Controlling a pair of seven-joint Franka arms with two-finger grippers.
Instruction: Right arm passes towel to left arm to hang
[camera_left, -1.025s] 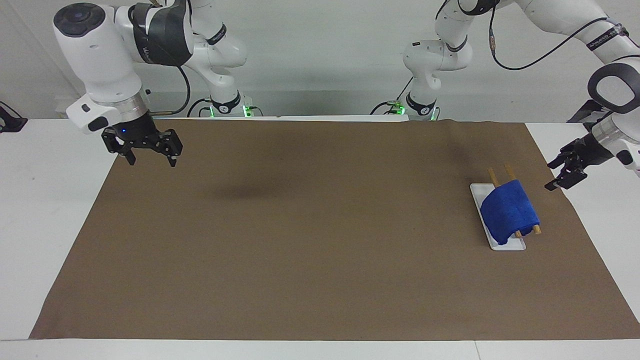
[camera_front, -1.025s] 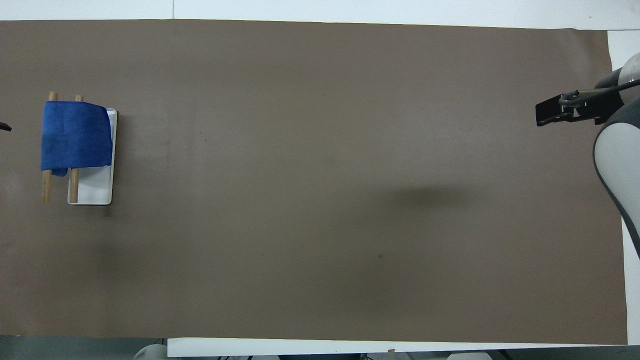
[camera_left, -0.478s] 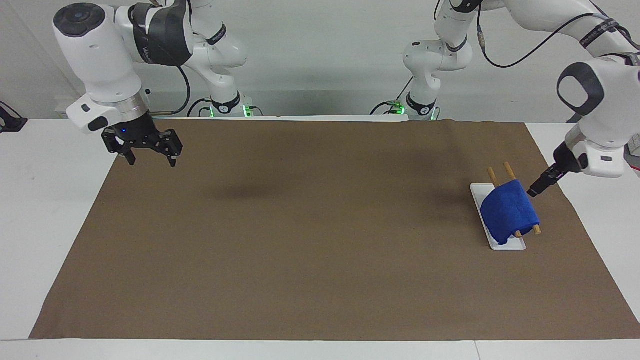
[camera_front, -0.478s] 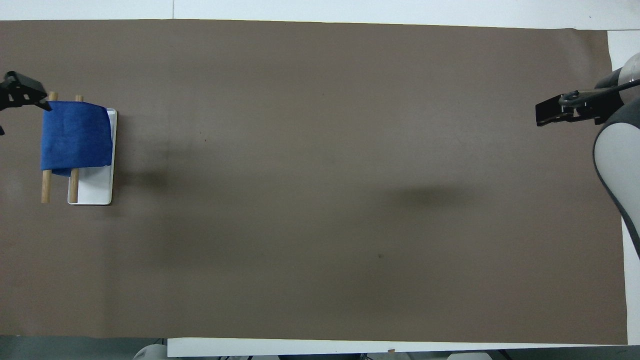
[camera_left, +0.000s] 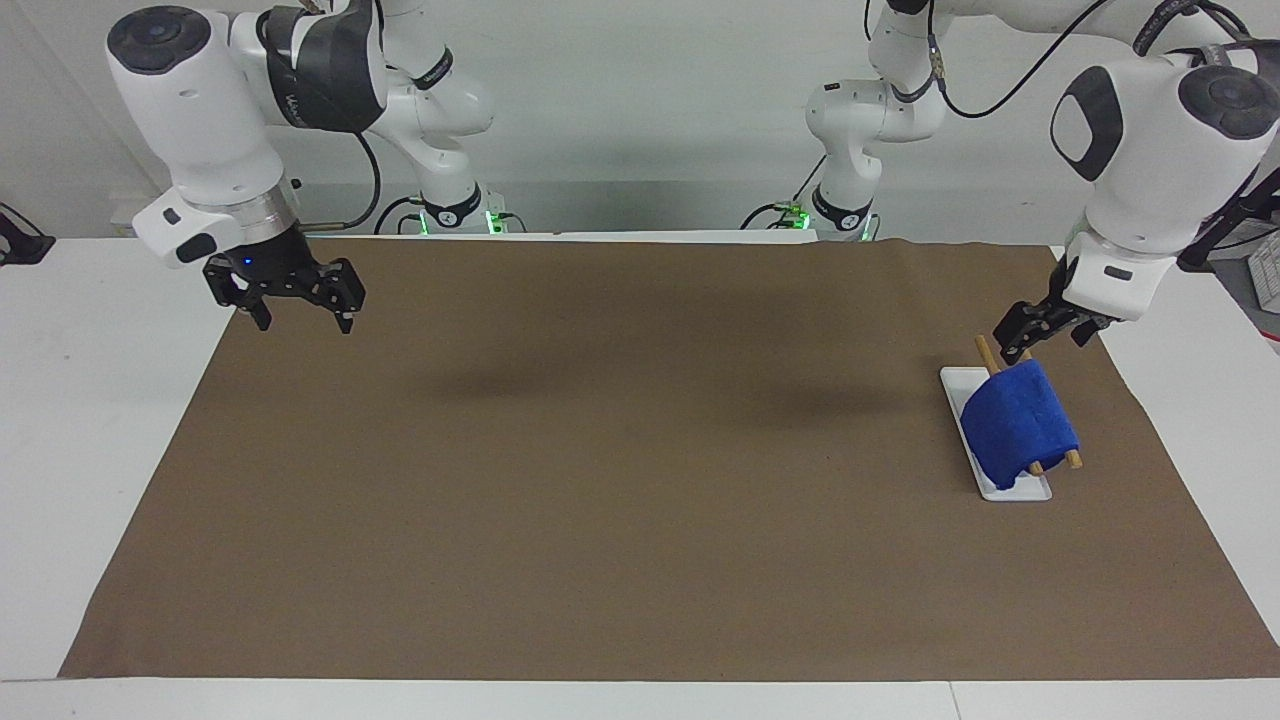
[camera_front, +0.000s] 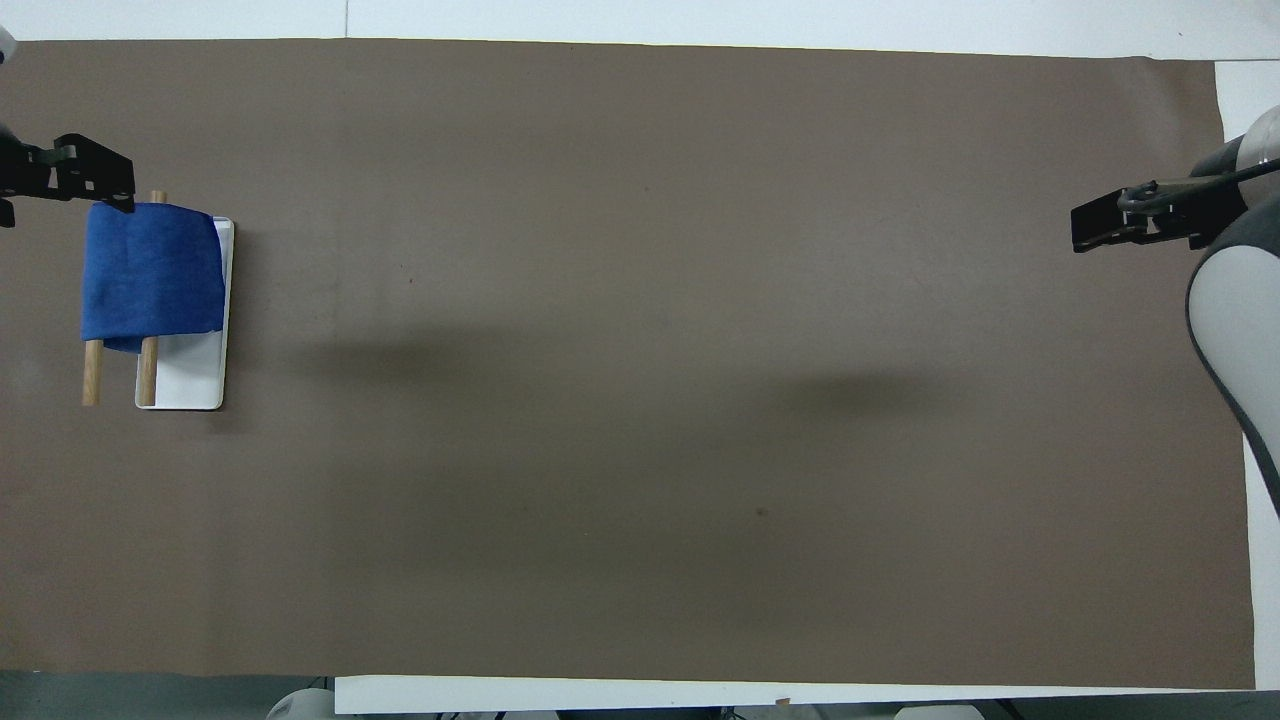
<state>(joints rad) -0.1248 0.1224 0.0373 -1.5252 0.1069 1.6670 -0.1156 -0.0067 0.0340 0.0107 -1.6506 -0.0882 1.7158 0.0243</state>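
Left end effector (camera_left: 1035, 335) hangs open, empty, over towel's (camera_left: 1018, 420) edge; right end effector (camera_left: 300, 312) open, empty.

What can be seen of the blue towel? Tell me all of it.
The towel is a small, bright blue, fuzzy cloth, draped over two wooden rods of a white-based rack at the left arm's end of the table. It covers most of the rods and sags past them. Nothing grips it; the left end effector hovers over the rod tips.
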